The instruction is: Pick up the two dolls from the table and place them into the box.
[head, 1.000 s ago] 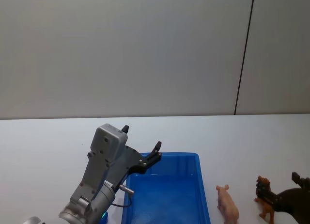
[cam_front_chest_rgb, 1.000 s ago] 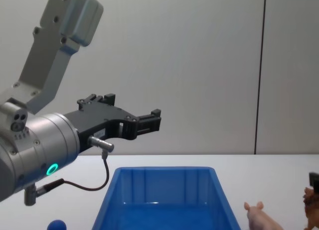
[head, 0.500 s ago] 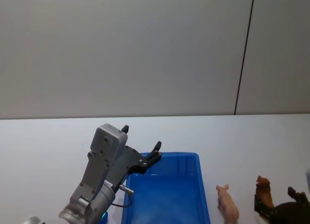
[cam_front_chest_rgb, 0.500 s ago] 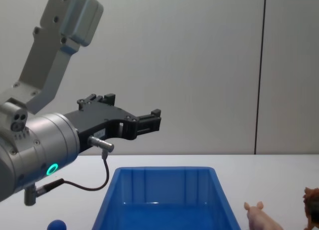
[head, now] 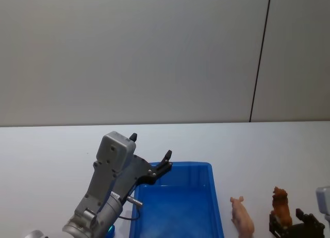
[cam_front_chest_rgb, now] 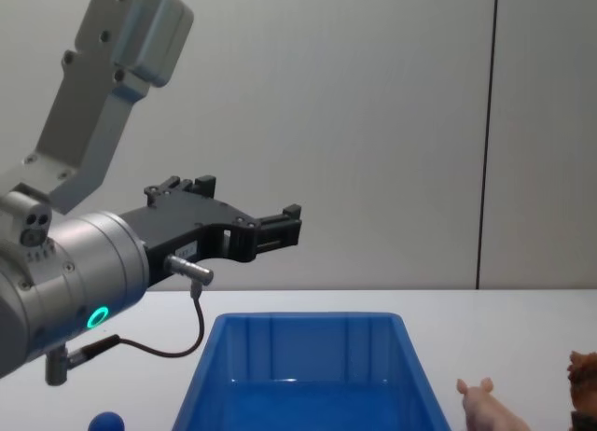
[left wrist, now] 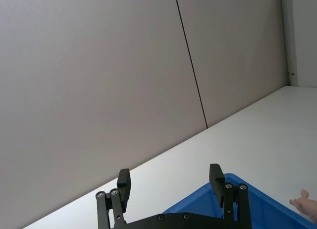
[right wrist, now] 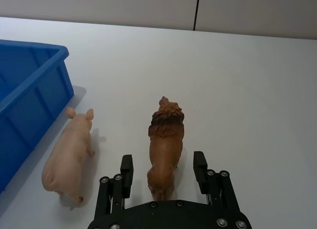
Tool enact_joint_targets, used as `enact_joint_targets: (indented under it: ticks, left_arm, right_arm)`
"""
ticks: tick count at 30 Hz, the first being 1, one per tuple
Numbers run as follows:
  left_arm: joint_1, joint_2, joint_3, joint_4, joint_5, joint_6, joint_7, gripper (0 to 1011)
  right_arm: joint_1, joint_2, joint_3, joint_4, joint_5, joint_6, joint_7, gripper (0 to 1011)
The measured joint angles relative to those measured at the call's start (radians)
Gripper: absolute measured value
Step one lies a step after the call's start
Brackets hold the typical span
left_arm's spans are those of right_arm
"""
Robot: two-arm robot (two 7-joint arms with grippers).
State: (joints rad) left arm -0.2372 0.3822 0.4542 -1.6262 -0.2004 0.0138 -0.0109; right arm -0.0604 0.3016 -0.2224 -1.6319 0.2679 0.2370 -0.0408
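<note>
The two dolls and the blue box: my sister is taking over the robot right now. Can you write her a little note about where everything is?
The left gripper is open and holds nothing. It is raised above the left side of the box.
The right gripper is open and low over the table. It has one finger on each side of the brown doll and has not closed on it.
The pig doll is on the table, between the box and the brown doll.
Done: no doll is in the box yet.
Left: grip the brown doll and put it in the box, then do the same with the pig.

Bright, even light (shadows soft and faint).
</note>
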Motion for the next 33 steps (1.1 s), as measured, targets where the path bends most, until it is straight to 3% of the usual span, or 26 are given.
enact_joint_targets:
  ticks: [16, 24, 33]
  left_arm:
    - [0.0, 0.0, 0.0, 0.0, 0.0, 0.0, 0.0, 1001]
    - [0.0, 0.0, 0.0, 0.0, 0.0, 0.0, 0.0, 1001]
    - [0.0, 0.0, 0.0, 0.0, 0.0, 0.0, 0.0, 1001]
  right_arm:
    - [0.009, -0.02, -0.003, 0.027, -0.018, -0.016, -0.016, 295]
    - [0.007, -0.023, -0.004, -0.004, -0.048, -0.058, -0.016, 286]
    - [0.011, -0.026, -0.011, -0.046, -0.077, -0.108, 0.035, 286]
